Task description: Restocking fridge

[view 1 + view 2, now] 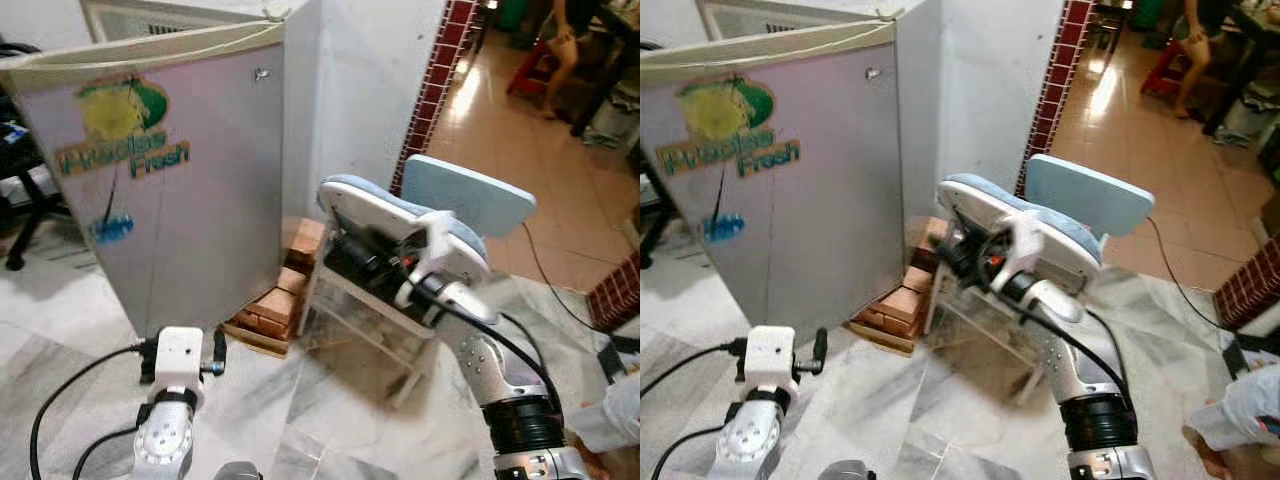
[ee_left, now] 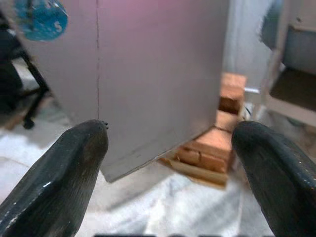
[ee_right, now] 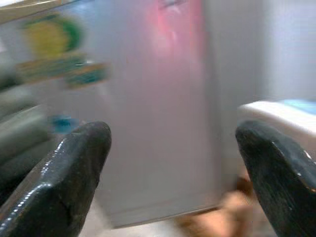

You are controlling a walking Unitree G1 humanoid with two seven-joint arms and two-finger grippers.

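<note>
Fridge [image 1: 170,190]: silver, door open, ahead left; corner rests on bricks [image 1: 280,300].
Chair [image 1: 440,215]: pale blue, just right of the bricks; narrow gap between.
Floor [image 1: 300,400]: open marble before the fridge.
Right gripper [image 3: 173,168]: raised toward the fridge, fingers wide apart, holding nothing.
Left gripper [image 2: 168,163]: low, fingers wide apart, holding nothing.

The left arm [image 1: 165,430] is low, its wrist bent upward and the left gripper [image 2: 168,173] pointing forward, its 2 black fingers [image 2: 59,182] spread wide apart. The right arm [image 1: 500,390] is raised higher and reaches forward and toward the robot's left, with the right gripper [image 3: 173,173] also spread wide, its fingers [image 3: 54,177] holding nothing.
</note>
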